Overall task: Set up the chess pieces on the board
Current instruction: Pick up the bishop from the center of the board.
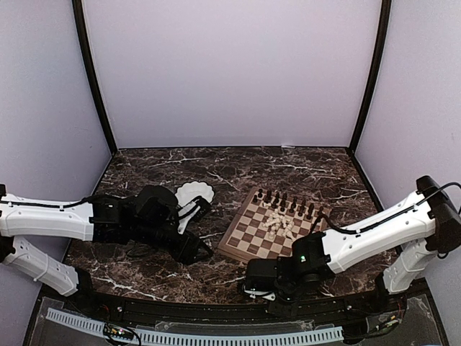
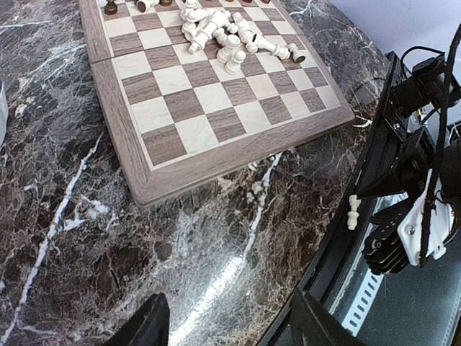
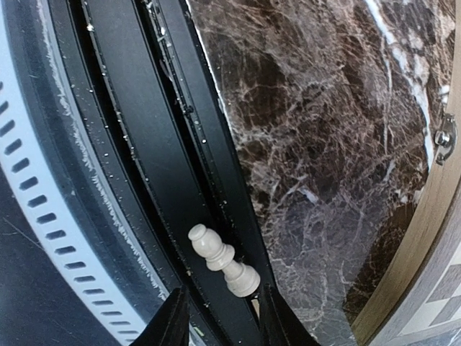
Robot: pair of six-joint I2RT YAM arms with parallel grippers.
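The board lies right of centre on the marble table. Dark pieces stand in rows along its far edge, and a heap of cream pieces lies tipped over mid-board; the heap also shows in the left wrist view. One cream piece lies on its side in the black rail off the table's near edge. My right gripper is open, with a finger on either side of this piece. My left gripper is open and empty over bare marble, short of the board's corner.
A white scalloped bowl sits left of the board, behind my left wrist. The black rail and a slotted white strip run along the table's near edge. Purple walls close in the table.
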